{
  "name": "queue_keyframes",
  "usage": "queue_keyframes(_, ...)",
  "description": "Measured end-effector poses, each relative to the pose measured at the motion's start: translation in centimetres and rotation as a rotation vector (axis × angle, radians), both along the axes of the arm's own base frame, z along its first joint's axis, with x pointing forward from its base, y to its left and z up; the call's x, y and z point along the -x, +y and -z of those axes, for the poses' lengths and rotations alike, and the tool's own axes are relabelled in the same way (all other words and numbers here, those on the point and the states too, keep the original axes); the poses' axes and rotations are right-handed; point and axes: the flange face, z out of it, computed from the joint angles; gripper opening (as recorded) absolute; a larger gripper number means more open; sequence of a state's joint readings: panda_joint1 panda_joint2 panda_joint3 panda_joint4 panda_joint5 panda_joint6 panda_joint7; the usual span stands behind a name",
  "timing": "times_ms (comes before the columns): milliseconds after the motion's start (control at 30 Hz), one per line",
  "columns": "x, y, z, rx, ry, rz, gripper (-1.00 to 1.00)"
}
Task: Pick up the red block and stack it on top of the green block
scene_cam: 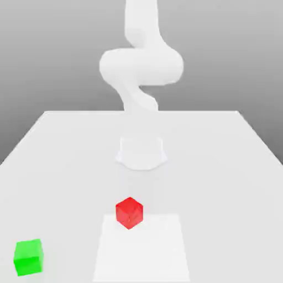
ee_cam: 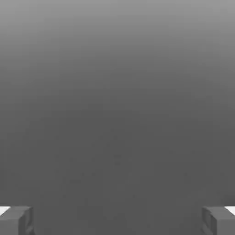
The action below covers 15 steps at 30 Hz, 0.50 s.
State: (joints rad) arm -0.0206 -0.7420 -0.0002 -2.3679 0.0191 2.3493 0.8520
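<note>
**Exterior view: both blocks lie loose, our grasp not yet begun**

In the exterior view the red block (scene_cam: 129, 213) sits on the white table (scene_cam: 221, 166), near the middle of its front part and turned so one corner faces the camera. The green block (scene_cam: 28, 257) rests flat, well apart from it toward the exterior view's left and closer to the camera. Nothing touches either cube. Our arm (scene_cam: 141, 66) is folded up behind them, over its base (scene_cam: 141, 153).

In the hand view our gripper (ee_cam: 117, 220) stands spread wide, a fingertip (ee_cam: 16, 220) at each edge with only grey background between (nothing is held). We judge this a starting posture: jaws parted ready to straddle the red block, which we must first reach and align with, given its turned faces.
</note>
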Motion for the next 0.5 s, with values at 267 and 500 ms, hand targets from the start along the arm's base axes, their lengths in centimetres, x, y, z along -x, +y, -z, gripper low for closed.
queue_keyframes(267, -3.9, -1.7, 19.9, -0.162, 0.293, 0.252, 0.00)
queue_keyframes(500, 0.9, -2.3, 37.7, -0.237, 0.567, 0.536, 0.00)
